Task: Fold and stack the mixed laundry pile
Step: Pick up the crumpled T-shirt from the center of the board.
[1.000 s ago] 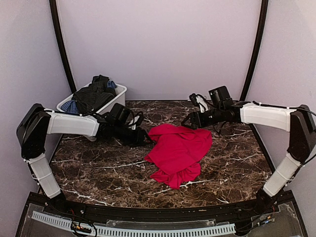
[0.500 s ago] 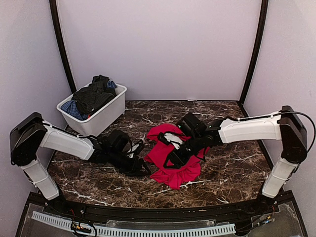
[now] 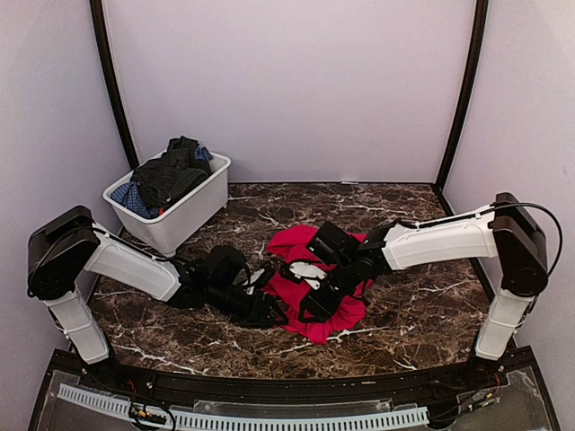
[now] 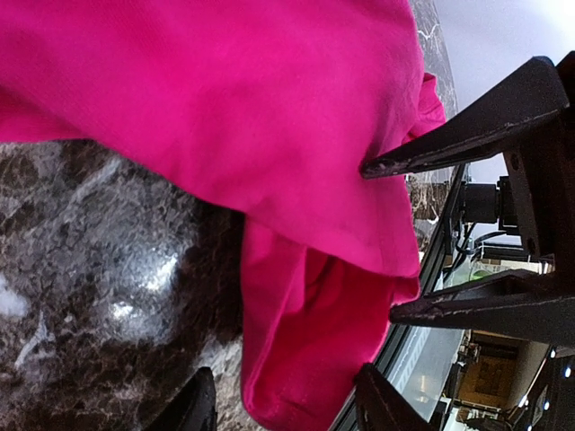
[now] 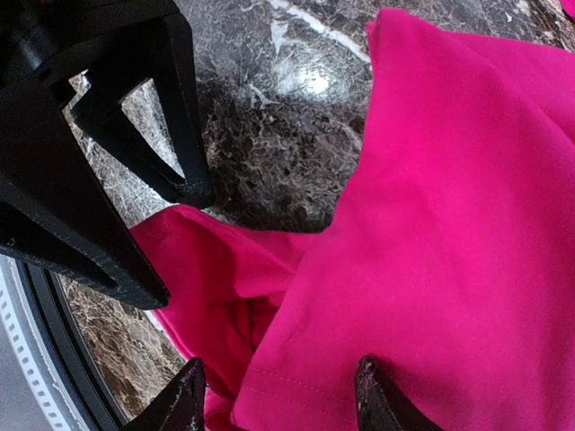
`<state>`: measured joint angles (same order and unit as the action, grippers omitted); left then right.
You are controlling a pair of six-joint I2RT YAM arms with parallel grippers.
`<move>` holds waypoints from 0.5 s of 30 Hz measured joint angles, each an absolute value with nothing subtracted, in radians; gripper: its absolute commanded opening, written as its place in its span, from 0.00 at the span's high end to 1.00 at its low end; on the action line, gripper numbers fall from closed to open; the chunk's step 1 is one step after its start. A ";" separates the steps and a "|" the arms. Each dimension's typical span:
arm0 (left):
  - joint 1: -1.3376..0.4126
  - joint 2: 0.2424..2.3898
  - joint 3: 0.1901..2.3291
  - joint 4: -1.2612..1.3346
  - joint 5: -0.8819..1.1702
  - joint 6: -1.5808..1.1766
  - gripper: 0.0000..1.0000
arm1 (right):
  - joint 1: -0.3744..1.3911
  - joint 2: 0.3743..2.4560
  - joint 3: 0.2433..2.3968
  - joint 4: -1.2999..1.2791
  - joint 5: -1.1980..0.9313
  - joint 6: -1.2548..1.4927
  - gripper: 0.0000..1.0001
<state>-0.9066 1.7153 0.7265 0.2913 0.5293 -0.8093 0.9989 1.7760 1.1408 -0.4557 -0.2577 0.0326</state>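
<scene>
Two open jaws astride red cloth (image 3: 289,244) edge

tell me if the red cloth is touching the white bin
Apart. The top view shows a strip of marble table lying between the red cloth and the white bin.

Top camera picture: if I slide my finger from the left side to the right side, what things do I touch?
In order: white bin → left gripper → right gripper → right arm. The red cloth spreads beneath both grippers, so it has no clear place.
</scene>
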 measured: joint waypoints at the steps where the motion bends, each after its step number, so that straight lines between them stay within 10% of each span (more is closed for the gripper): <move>1: -0.907 1.719 0.723 0.302 0.531 -0.815 0.49 | 1.003 1.783 1.145 -0.461 -0.249 0.031 0.52; 15: -0.913 1.744 0.689 0.381 0.543 -0.854 1.00 | 1.014 1.809 1.180 -0.495 -0.147 0.030 1.00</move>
